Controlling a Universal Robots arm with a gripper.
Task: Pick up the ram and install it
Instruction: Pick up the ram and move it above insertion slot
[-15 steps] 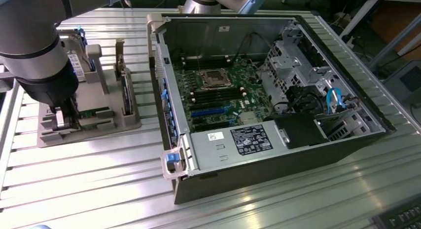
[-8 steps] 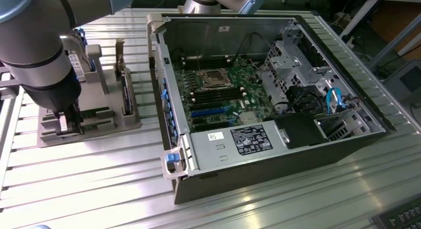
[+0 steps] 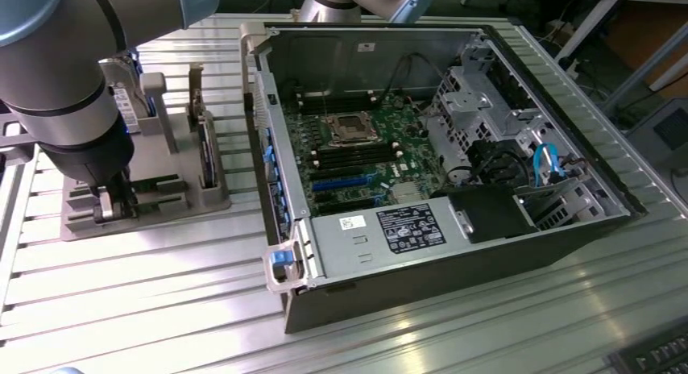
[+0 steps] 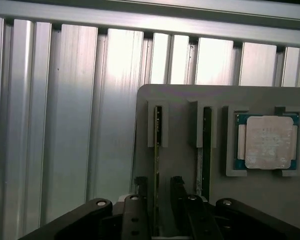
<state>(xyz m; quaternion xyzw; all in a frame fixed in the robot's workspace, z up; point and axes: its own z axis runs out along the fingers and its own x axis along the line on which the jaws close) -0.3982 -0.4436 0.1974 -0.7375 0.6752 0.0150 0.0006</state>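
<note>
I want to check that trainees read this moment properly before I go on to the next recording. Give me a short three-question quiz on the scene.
1. True or false: the square silver-topped processor chip lies in a recess of the flat grey plastic holder.
2. Where do the black gripper and its fingers stand? A) either side of the thin green ram stick; B) around the processor chip; C) inside the open black computer case.
3. How many green sticks stand on edge in the holder?
Key: 1 true; 2 A; 3 two, the ram stick and an identical second green stick.
</note>
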